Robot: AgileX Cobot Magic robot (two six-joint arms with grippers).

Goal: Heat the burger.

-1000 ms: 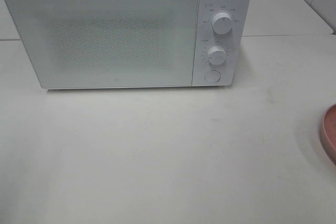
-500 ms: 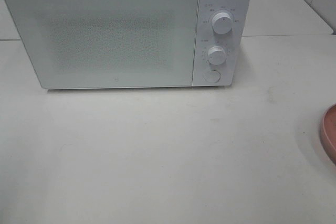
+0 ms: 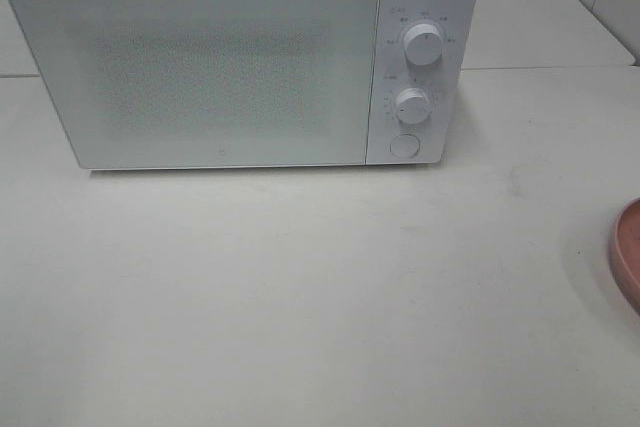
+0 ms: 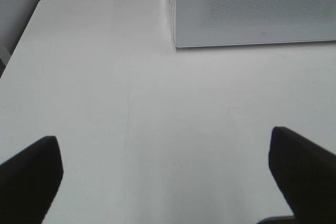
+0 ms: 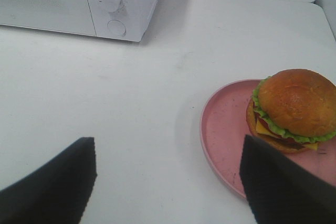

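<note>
The burger (image 5: pixel 294 108), with a golden-brown bun, lettuce and cheese, sits on a pink plate (image 5: pixel 226 129). Only the plate's edge (image 3: pixel 628 247) shows at the far right of the exterior high view; the burger is out of that view. The white microwave (image 3: pixel 240 57) stands at the back with its door shut. My right gripper (image 5: pixel 168 182) is open and empty above the table, beside the plate. My left gripper (image 4: pixel 165 177) is open and empty over bare table in front of the microwave (image 4: pixel 252 9). Neither gripper shows in the exterior high view.
The microwave has two knobs (image 3: pixel 424 44) (image 3: pixel 411 104) and a round button (image 3: pixel 404 145) on its right panel. A second table surface (image 3: pixel 540 7) joins behind on the right. The table's left edge (image 4: pixel 21 45) shows in the left wrist view.
</note>
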